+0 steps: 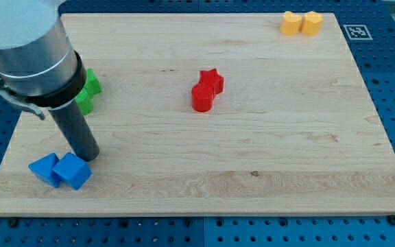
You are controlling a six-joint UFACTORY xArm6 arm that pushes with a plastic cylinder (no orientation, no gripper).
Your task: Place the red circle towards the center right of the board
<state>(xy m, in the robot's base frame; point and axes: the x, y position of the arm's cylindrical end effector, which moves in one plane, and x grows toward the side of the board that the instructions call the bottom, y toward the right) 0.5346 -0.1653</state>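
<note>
The red circle sits a little left of the board's middle, touching a red star just above and to its right. My tip rests on the board at the lower left, far to the left of the red circle. It is just behind two blue blocks and touches or nearly touches the right one.
Two green blocks lie at the left edge, partly hidden behind the arm. Two yellow blocks sit at the top right corner. The wooden board lies on a blue pegboard, with a marker tag at the top right.
</note>
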